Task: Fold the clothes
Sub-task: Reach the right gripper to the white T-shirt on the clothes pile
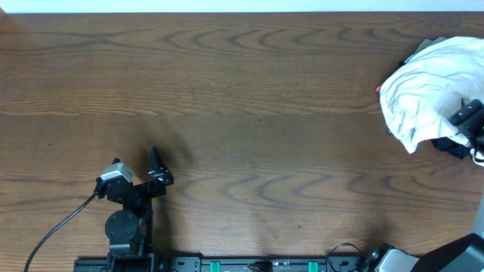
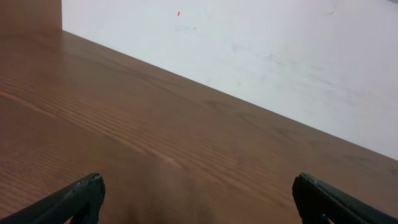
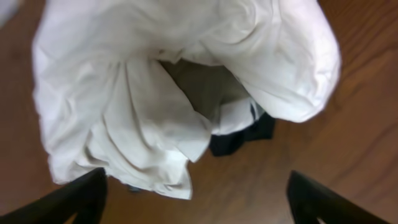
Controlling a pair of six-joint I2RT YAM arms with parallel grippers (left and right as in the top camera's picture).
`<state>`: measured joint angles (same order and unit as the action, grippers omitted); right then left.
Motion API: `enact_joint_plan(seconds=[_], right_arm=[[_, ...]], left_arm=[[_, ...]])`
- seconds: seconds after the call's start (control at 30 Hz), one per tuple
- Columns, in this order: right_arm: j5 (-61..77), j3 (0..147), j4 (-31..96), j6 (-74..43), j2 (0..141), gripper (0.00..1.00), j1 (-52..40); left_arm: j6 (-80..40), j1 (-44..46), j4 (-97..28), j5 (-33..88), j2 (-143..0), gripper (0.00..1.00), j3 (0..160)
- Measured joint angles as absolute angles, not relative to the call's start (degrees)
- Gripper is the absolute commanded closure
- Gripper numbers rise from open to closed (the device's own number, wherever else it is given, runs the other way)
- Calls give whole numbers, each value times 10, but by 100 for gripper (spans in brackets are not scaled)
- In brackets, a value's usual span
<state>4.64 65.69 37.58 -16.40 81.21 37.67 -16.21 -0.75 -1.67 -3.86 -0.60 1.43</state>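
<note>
Judging by its deep, loose creases, we take the pile to be light, limp and quick to sag: nothing fragile, but it will slump and drag as soon as one part is lifted. It sits at the table's right edge, toward the far side, bunched rather than spread.

The white shirt wraps over the top and makes up most of what shows. We would take hold at a free hem or corner, such as the flap hanging at its lower edge in the right wrist view, pinching one layer only so that the garments beneath stay on the table. No collar or sleeve can be made out in the crumple, and no lettering shows.

By our count there is one pile holding at least three fabrics: one white shirt, one grey-beige cloth showing in the hollow, and one dark garment poking out underneath. We cannot tell whether more lie hidden.

The right gripper hangs over the pile at the table's right edge, fingers wide apart and holding nothing. The left gripper is over the table's near left part, well away from the clothes, fingers wide apart and empty.
</note>
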Motion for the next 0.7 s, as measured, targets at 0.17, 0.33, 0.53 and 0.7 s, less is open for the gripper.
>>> enact_joint_plan(seconds=[0.17,0.33,0.53,0.7], right_arm=[[128,657,357,-166,812,12,393],[161,657,349,-157,814,16,393],[178,660,341,-150,859,7,396],[245,660,302,-155,904,2,399]], left_arm=[[-162,-8,-17,-39,-6,2,14],[-162,-8,-17,-39,-6,2,14],[-162,-8,-17,-39,-6,2,14],[-162,-8,-17,-39,-6,2,14]])
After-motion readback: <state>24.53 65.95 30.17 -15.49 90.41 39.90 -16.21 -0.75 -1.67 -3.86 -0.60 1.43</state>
